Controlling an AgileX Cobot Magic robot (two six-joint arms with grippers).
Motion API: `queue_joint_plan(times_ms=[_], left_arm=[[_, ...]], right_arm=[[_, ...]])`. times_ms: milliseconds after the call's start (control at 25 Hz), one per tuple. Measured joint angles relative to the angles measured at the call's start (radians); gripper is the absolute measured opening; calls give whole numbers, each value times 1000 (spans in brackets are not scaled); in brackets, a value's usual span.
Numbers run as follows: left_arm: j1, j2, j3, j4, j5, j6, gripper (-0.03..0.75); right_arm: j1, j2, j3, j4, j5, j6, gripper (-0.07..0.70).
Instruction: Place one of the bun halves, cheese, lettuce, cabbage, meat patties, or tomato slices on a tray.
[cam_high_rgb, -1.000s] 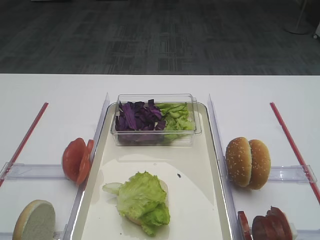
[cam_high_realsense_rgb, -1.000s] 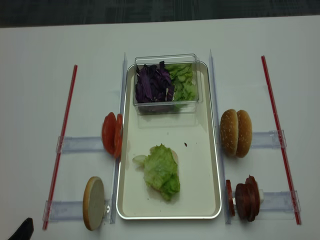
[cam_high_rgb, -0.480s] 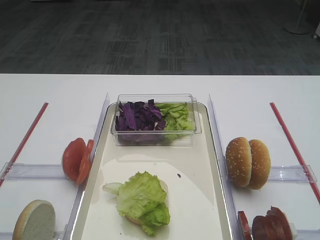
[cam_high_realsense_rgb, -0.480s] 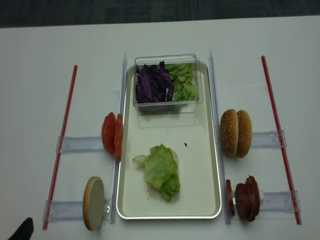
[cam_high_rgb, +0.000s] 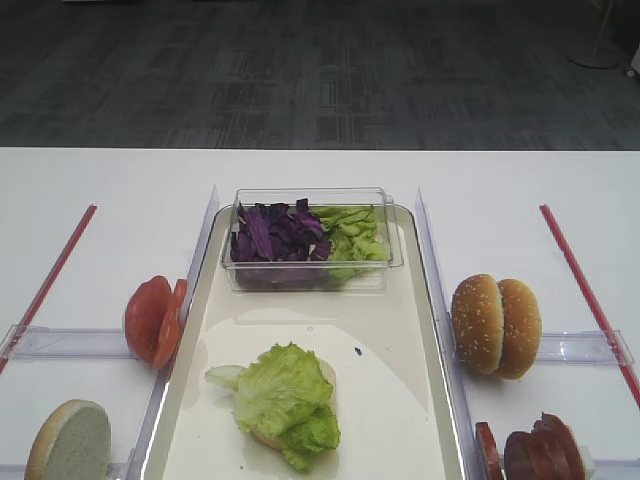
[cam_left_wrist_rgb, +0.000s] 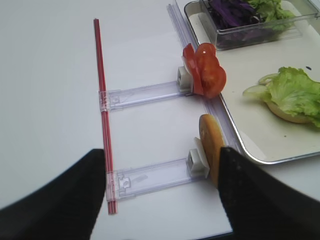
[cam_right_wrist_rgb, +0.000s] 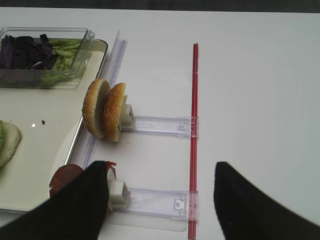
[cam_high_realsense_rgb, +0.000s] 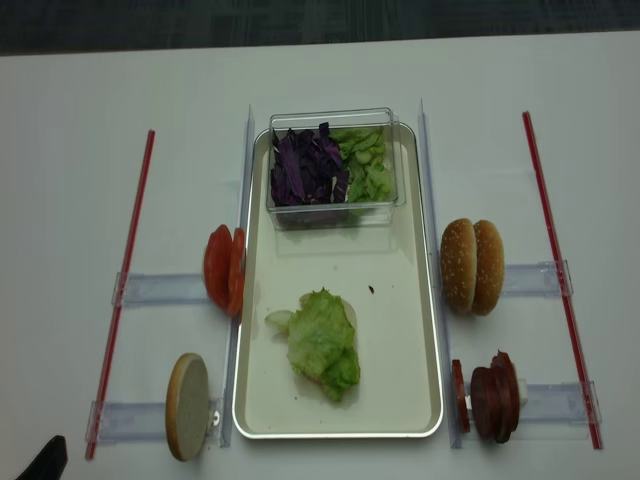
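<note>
With its fingers spread wide and empty, the right gripper (cam_right_wrist_rgb: 160, 200) hovers over the meat patties (cam_right_wrist_rgb: 67, 177) standing on edge beside its left finger (cam_right_wrist_rgb: 80, 205); they look stiff, light, perhaps slick, best pinched across the flat faces.

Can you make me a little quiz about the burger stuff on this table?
1. True or false: a lettuce leaf lies on a bun half on the tray.
2. What shares the clear tub with the purple cabbage?
A. tomato slices
B. green lettuce pieces
C. meat patties
3. Fill in: the sesame buns stand on edge in a holder off the tray's ____ side in the overhead view.

Key:
1. True; the pale bun edge peeks out under the leaf.
2. B
3. right
</note>
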Motion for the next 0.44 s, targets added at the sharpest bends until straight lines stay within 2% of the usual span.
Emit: queue_joint_plan(times_ms=[440], left_arm=[[0,0,0,0,0,0,457]], right_arm=[[-2,0,0,0,0,0,484]])
